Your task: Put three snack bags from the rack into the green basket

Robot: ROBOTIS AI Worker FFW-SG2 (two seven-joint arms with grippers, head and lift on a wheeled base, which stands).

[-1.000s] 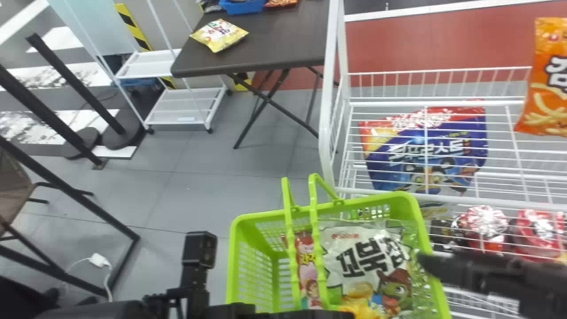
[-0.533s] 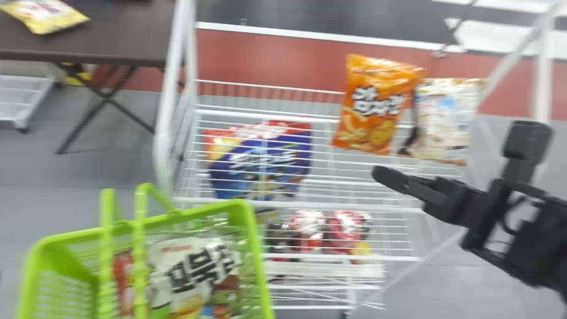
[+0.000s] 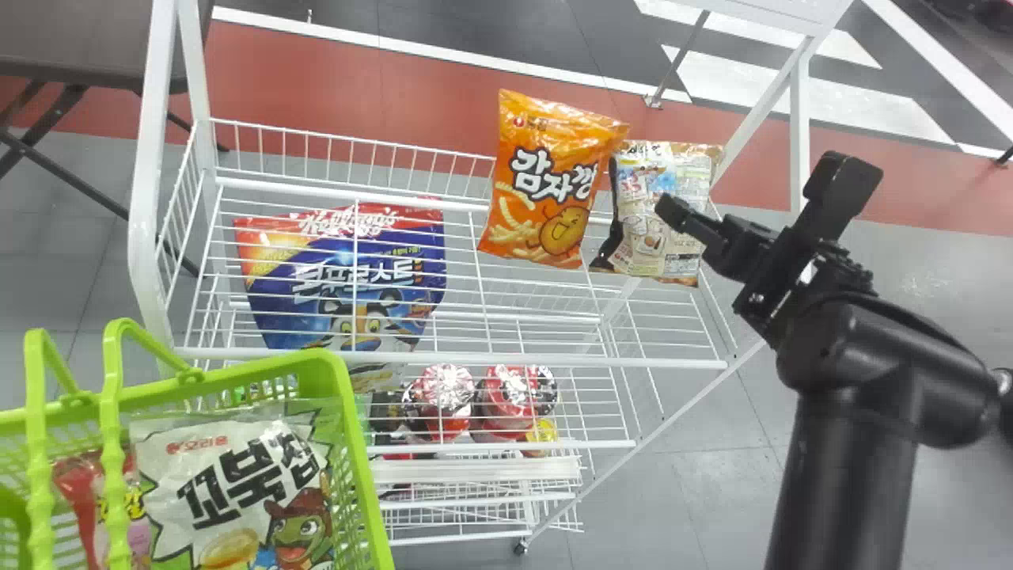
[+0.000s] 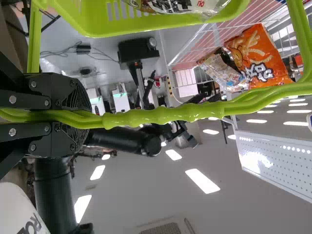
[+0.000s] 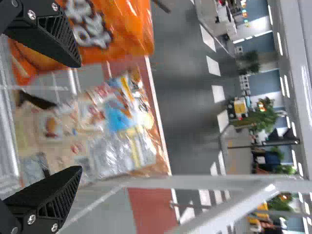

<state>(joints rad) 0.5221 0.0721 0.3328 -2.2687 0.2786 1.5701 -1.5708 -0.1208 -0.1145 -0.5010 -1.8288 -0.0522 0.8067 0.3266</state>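
My right gripper [image 3: 692, 223] is over the right end of the rack [image 3: 443, 360], at the pale snack bag [image 3: 653, 229]. An orange snack bag [image 3: 550, 178] leans beside that bag. In the right wrist view the right gripper [image 5: 80, 117] is open, its fingers spread before the pale bag [image 5: 97, 126], with nothing held. The green basket [image 3: 356, 467] hangs at the lower left with a white snack bag [image 3: 229, 475] and a red-pink one [image 3: 87, 491] inside. In the left wrist view my left gripper [image 4: 61, 114] is shut on the basket's handles [image 4: 161, 114].
A blue cereal bag [image 3: 348, 277] lies in the rack's upper basket, left of the orange bag. Red-lidded tubs [image 3: 447, 392] stand on the shelf below. White posts [image 3: 150, 174] rise at the rack's ends, and a dark table [image 3: 79, 39] is at the upper left.
The view has swung right, so rack and basket stand farther left in it. The right arm has come up from the bottom right to the pale bag. The basket still holds the two bags.
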